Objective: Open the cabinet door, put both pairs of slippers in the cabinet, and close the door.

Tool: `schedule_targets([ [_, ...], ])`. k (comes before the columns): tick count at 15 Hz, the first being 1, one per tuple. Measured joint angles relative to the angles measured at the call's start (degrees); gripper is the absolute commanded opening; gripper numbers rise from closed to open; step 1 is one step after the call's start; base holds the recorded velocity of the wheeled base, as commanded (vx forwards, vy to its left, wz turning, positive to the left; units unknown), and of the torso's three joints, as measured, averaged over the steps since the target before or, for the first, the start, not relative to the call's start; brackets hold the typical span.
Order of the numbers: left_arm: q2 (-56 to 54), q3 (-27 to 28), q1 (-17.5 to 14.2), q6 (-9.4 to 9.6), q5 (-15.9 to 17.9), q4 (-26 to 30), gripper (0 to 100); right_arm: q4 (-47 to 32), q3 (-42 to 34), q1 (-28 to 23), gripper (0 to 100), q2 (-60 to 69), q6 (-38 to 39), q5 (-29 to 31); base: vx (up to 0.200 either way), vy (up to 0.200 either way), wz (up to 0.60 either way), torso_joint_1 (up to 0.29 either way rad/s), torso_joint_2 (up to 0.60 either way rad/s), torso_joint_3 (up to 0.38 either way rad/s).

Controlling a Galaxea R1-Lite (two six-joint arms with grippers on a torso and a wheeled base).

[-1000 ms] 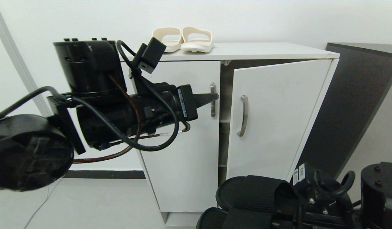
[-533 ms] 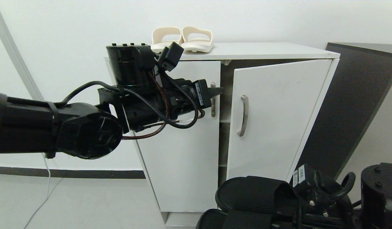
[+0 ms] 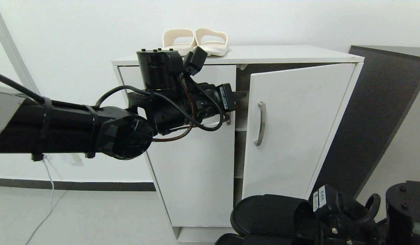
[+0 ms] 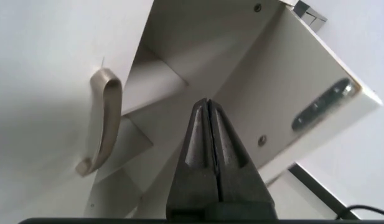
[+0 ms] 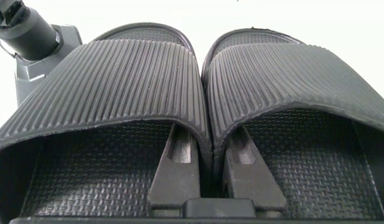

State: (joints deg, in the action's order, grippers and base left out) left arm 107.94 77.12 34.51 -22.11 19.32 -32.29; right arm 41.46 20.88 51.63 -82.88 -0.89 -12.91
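The white cabinet has its right door swung partly out and its left door flush. My left gripper is shut, its tip in the dark gap between the doors beside the left door's handle; the wrist view shows the shut fingers pointing at the shelves inside. A cream pair of slippers sits on the cabinet top. Low at the front right, my right gripper is shut on the black pair of slippers, one finger inside each slipper, pinching their inner walls together.
A dark grey panel stands right of the cabinet. A white wall is behind, with a cable hanging down at the left. Light floor lies open in front of the left door.
My left arm has stretched forward and right, carrying the shut gripper from the left door's handle into the gap between the doors. The right gripper with the black slippers has sunk slightly.
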Motion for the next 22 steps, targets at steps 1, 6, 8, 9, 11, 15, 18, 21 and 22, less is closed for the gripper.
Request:
schedule_targets([
  [1, 0.5, 0.7, 0.2, 0.00, 0.0, -0.1, 0, 0.0, -0.2, 0.4, 0, 0.0, 0.0, 0.0, 0.000, 0.000, 0.00, 0.000, 0.00, 0.000],
  [6, 2.3, 2.5, 0.7, -0.02, -0.2, -0.3, 0, 0.0, -0.8, 1.3, 0, -0.1, 0.0, 0.0, -0.120, 0.000, 0.00, 0.000, 0.00, 0.000],
  [8, 2.8, 2.6, 1.1, 0.00, -0.3, -0.3, 0, 0.0, -1.1, 2.1, 0, -0.1, 0.0, 0.0, -0.200, 0.000, 0.00, 0.000, 0.00, 0.005],
  [9, 2.9, 2.7, 1.6, 0.04, -0.3, -0.5, 0, 0.0, -1.2, 2.4, 0, -0.1, 0.0, 0.0, -0.200, 0.000, 0.00, 0.002, 0.00, 0.002],
  [11, 2.9, 2.2, 3.5, 0.35, -0.3, -0.4, 0, 0.0, -1.5, 3.1, 0, -0.1, 0.0, 0.0, -0.200, 0.000, 0.00, 0.000, 0.00, 0.005],
  [15, 2.3, -0.1, 10.3, 1.05, -0.4, -5.6, 0, 0.2, -2.3, 5.1, 0, 0.4, 0.0, 0.0, -0.100, 0.000, 0.00, 0.001, 0.00, -0.001],
  [18, 2.0, -2.2, 9.0, 0.96, -0.5, -9.3, 0, 0.3, -2.4, 5.4, 0, 0.7, 0.0, 0.0, 0.000, 0.000, 0.00, 0.000, 0.00, 0.000],
  [21, 0.9, -4.0, 6.5, 1.04, -3.2, -10.5, 0, 0.2, -0.7, 3.9, 0, -0.2, 0.6, 2.5, 0.000, 0.000, 0.00, 0.000, 0.00, 0.000],
  [22, -0.3, -4.8, 5.5, 1.07, -4.5, -10.2, 0, 0.2, 0.8, 2.5, 0, -1.3, 1.3, 5.8, 0.000, 0.000, 0.00, 0.000, 0.00, 0.000],
])
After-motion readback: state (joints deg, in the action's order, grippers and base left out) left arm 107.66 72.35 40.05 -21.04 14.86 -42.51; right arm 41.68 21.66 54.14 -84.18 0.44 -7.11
